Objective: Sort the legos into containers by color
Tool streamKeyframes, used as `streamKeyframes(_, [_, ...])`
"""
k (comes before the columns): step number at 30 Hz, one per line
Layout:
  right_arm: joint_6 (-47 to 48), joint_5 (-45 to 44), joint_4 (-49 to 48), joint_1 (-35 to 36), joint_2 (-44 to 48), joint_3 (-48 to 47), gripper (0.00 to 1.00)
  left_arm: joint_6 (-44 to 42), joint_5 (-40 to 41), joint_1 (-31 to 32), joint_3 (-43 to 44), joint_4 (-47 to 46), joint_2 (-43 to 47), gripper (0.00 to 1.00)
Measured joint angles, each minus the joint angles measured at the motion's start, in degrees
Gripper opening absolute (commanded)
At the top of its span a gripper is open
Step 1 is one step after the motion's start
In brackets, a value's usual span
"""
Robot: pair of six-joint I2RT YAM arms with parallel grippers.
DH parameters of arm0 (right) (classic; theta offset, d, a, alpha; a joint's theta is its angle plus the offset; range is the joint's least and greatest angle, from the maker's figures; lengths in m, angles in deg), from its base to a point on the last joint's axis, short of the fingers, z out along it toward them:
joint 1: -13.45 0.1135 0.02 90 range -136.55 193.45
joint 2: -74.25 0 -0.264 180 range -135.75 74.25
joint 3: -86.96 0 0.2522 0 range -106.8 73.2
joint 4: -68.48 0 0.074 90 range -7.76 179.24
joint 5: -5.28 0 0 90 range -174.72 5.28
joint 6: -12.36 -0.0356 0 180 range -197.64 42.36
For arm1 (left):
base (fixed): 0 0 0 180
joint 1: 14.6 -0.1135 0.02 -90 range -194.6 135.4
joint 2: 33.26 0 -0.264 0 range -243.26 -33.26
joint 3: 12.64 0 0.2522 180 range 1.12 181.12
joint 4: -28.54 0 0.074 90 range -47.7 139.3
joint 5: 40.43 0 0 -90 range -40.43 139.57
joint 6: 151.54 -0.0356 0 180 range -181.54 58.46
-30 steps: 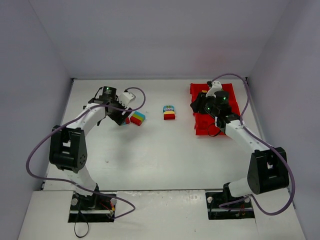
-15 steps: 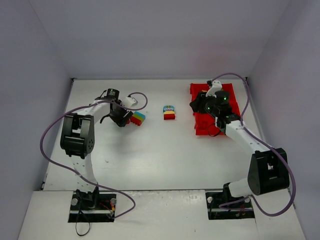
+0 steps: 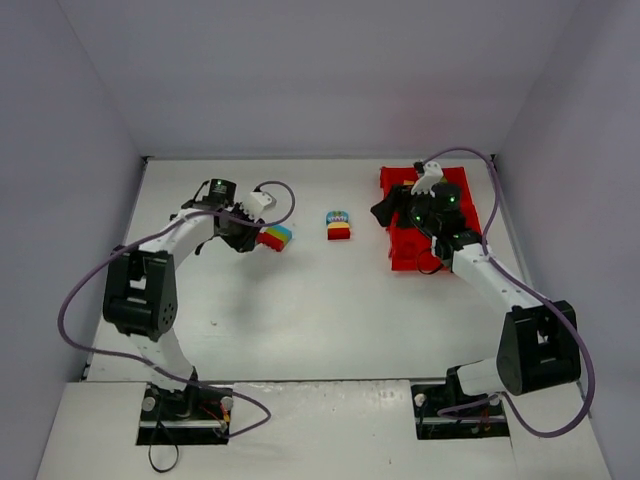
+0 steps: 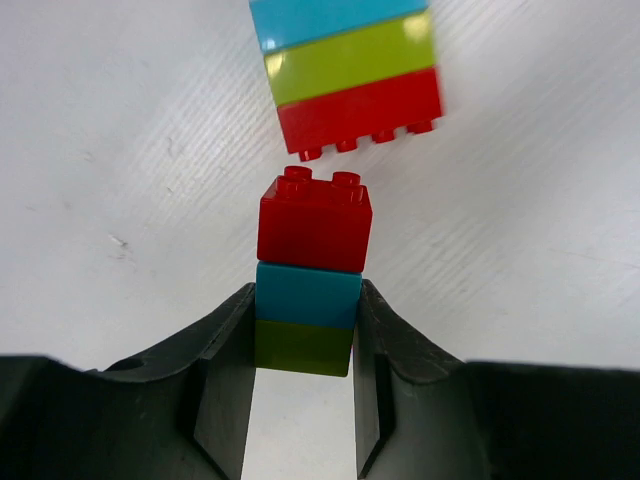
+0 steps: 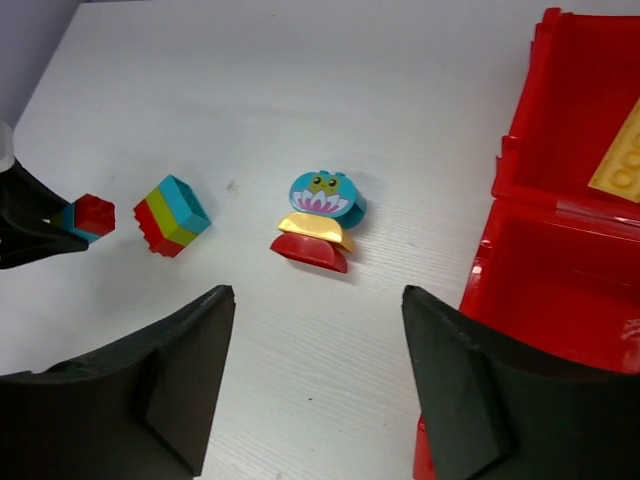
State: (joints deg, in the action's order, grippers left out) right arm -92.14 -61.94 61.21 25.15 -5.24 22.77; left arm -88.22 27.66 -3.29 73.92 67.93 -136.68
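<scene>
L claw (image 4: 305,312) is pinching a 3-brick stack (image 4: 312,270), red on top, teal in the middle, green at the bottom; both fingers (image 4: 232,370) press the teal and green bricks from the sides and the red brick sticks out past the tips. In the top view this sits at about 10 o'clock on the table (image 3: 330,310). Just beyond it at 12 o'clock in the L wrist view lies a 2nd stack (image 4: 345,75), teal, yellow-green, red, on its side with its studs facing the held red brick's studs; a thin gap shows, so not touching. R claw (image 5: 315,300) is spread wide, holding nothing, and hangs over the 9 o'clock edge of the red tray (image 3: 400,247), which sits at approx 2 o'clock on the table. At 12 o'clock between the R fingers, well apart from both arms, stands a 3rd stack (image 5: 318,222): red curved base, yellow mid piece, blue top w/ a printed picture. 1 yellow plate (image 5: 622,160) lies flat in the far tray bin in the R wrist view.
</scene>
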Motion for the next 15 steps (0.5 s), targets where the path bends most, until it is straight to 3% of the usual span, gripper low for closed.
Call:
streamKeyframes(9, [-4.8,7.9,-0.6,2.1,0.5,-0.7,0.75,3.6,-0.2,9.4,-3.5,-1.4,23.2,0.17])
streamKeyframes(15, [-9.4,13.8,-0.2,7.0,1.3,-3.5,0.78,5.0,-0.3,17.7,-7.1,-3.0,31.6,0.16])
